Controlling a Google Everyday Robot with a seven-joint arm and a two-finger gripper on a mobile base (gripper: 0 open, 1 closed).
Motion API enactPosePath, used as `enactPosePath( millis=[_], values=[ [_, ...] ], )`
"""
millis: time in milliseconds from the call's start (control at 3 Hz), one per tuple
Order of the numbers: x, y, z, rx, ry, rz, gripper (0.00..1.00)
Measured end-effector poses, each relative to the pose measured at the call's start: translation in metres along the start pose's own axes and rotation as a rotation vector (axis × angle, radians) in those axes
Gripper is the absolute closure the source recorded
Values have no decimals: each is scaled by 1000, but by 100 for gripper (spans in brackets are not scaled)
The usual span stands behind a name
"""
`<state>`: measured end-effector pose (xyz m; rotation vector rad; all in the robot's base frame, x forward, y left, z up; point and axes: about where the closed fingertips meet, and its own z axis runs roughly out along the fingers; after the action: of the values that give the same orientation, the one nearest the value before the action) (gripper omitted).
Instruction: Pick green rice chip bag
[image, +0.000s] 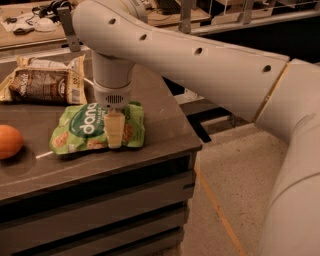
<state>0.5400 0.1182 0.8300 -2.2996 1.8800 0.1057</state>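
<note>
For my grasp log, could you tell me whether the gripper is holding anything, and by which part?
It cannot be told: the gripper is down on the right half of the green chip bag, lying on the table.

One camera looks down steeply from high beside the arm (200, 65), close in, facing the near right corner of the table (165, 135); the gripper (114, 132) sits left of centre, over the green rice chip bag (80, 127).
</note>
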Motion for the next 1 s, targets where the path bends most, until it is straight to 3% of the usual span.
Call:
enactPosePath(
  millis=[333,667,1000],
  values=[
    [-5,3,-19,-5,-7,-20,88],
    [-9,6,-55,3,-32,-45,100],
    [-14,10,-96,15,-93,-85,100]
  ],
)
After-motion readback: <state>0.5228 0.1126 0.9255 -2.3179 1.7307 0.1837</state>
